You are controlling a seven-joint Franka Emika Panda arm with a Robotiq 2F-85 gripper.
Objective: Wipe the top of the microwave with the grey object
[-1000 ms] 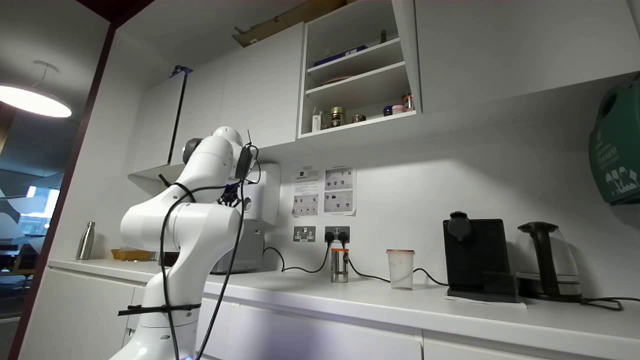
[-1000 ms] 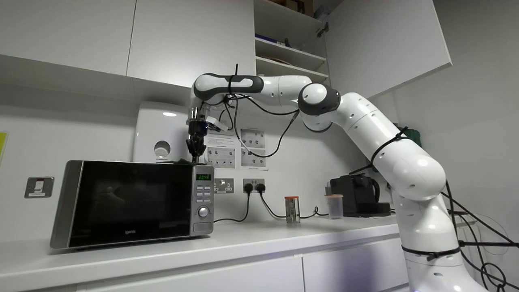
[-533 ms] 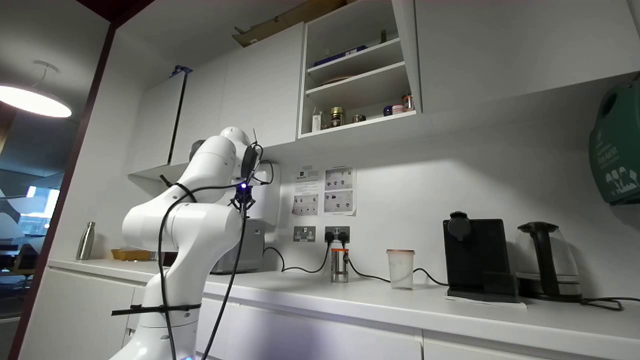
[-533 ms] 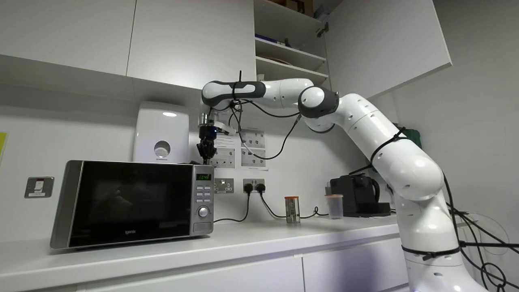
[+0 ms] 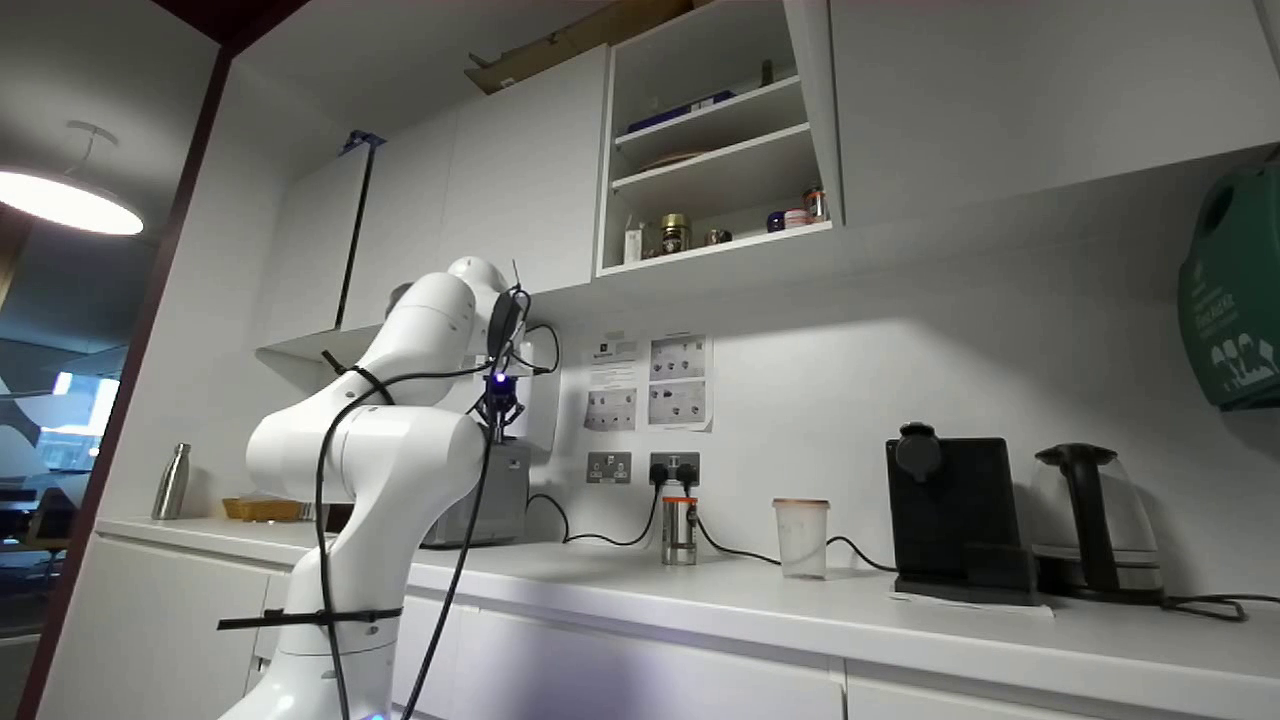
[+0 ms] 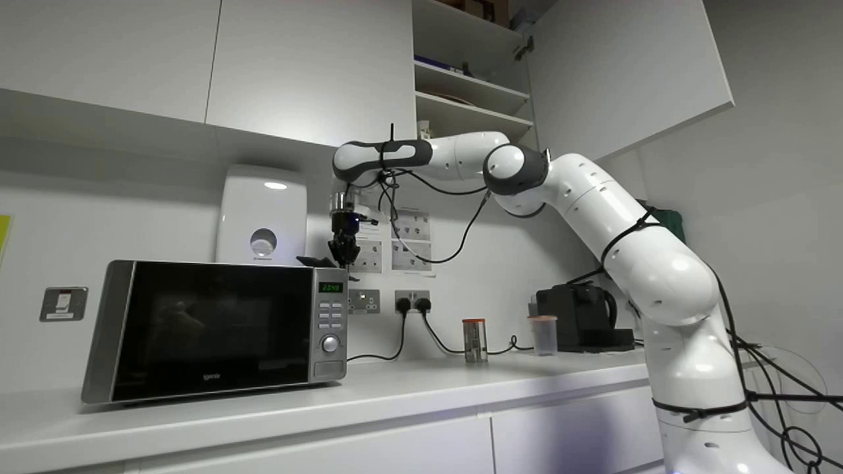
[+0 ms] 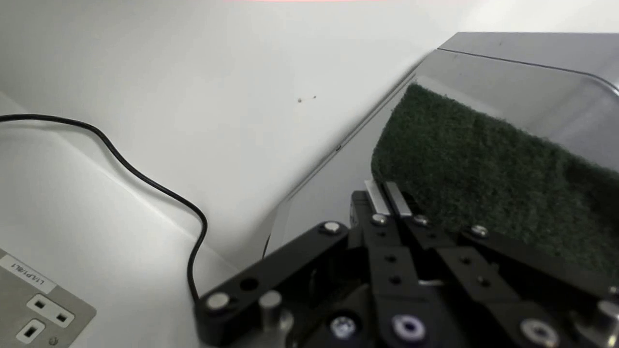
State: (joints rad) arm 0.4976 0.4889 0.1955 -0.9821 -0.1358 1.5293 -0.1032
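- Tool (image 7: pixel 388 198): jaws together, clamped on edge of dark green pad (image 7: pixel 483 169).
- Pad is over microwave (image 6: pixel 217 329) top, control-panel end; full contact, can't tell.
- Orange-lidded canister (image 6: pixel 475 342) stands upright on table (image 6: pixel 421 388), apart from microwave, control-panel side.

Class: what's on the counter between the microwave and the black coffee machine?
A silvery canister and translucent tub, both orange-lidded, plus cables; both exterior views show this.

At lower left in an exterior view I see the silver-grey microwave (image 6: pixel 220 329), upright, its black door closed; over its top, at right in my wrist view, the fuzzy dark green pad (image 7: pixel 483 164) is pinched in my jaws
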